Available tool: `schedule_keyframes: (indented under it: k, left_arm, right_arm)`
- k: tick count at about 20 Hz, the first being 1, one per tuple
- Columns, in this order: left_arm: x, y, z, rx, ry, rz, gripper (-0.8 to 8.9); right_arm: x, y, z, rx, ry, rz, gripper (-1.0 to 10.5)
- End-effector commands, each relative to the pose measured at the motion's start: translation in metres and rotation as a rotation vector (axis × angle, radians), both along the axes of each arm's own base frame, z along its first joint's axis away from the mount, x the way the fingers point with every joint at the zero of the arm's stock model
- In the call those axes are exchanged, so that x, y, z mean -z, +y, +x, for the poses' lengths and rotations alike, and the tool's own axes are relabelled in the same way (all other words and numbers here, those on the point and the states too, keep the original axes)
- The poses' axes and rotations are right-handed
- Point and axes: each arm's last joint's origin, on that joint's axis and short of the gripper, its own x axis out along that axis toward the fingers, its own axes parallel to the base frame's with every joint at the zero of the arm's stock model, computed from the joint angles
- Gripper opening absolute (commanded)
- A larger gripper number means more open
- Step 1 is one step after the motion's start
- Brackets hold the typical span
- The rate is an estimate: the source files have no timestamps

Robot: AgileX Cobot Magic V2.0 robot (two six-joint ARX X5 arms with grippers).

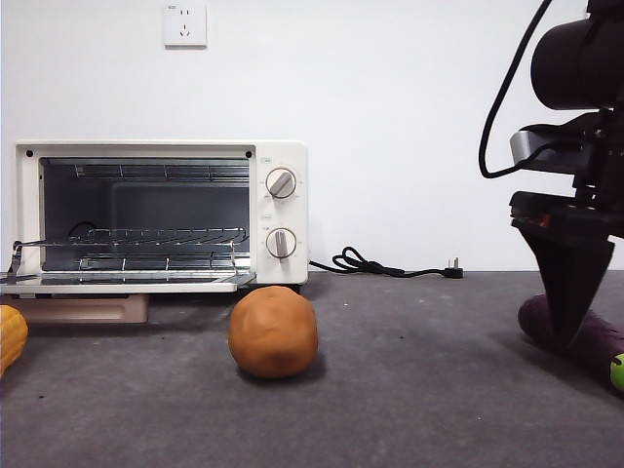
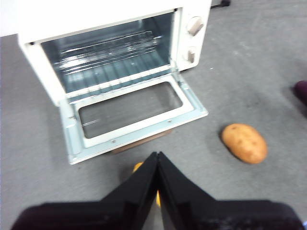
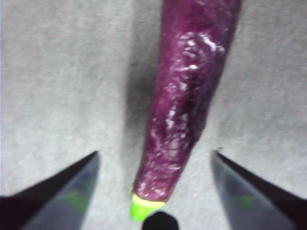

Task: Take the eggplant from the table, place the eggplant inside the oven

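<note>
Cream oven [image 1: 161, 216] open; right tool [image 3: 153, 191] wide open astride eggplant [image 3: 187, 96].

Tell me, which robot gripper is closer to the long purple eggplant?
Right. The right gripper straddles the long purple eggplant, jaws open on either side. The left gripper waits shut by the cream-white oven.
</note>
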Motion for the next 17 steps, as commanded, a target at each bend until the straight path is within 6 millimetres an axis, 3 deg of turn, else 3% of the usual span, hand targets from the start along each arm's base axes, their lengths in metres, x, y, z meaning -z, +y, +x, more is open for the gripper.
schedule_keyframes:
  k: [1, 6, 9, 13, 17]
  left_arm:
    - [0.000, -0.001, 0.000, 0.026, -0.003, -0.031, -0.06]
    - [0.000, -0.001, -0.001, 0.040, -0.004, -0.041, -0.06]
    - [0.000, -0.001, -0.001, 0.040, -0.005, -0.041, -0.06]
    - [-0.001, -0.001, -0.001, 0.040, -0.006, -0.041, -0.06]
    - [-0.001, -0.001, 0.000, 0.040, -0.008, -0.040, -0.06]
  right_arm:
    - [0.007, 0.000, 0.000, 0.032, 0.005, -0.018, 3.4]
    - [0.029, 0.002, 0.007, 0.031, 0.086, -0.051, 2.1]
    - [0.031, 0.003, 0.010, 0.022, 0.066, -0.046, -0.1]
    - [0.019, 0.002, 0.006, 0.005, 0.027, -0.036, -0.1]
    - [-0.014, -0.003, -0.008, -0.006, -0.074, 0.018, -0.1]
